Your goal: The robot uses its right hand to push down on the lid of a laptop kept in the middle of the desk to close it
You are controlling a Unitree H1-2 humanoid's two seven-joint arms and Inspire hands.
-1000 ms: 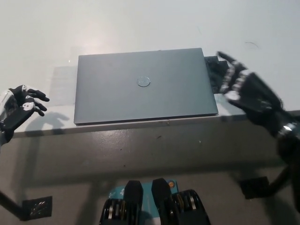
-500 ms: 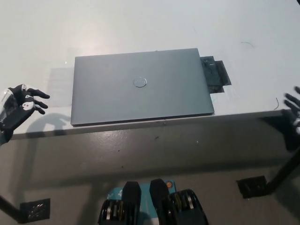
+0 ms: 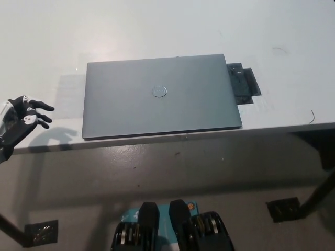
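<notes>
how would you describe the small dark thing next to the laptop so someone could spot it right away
Start from the white desk and find the closed grey laptop lying flat near its front edge. Just off the laptop's right side, by its far corner, lies a small dark flat patch on the desk. It is the only black, glossy rectangle there, far smaller than the laptop.

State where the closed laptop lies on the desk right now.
In the head view the laptop lies shut at the desk's middle near its front edge, a dark patch touching its right side.
</notes>
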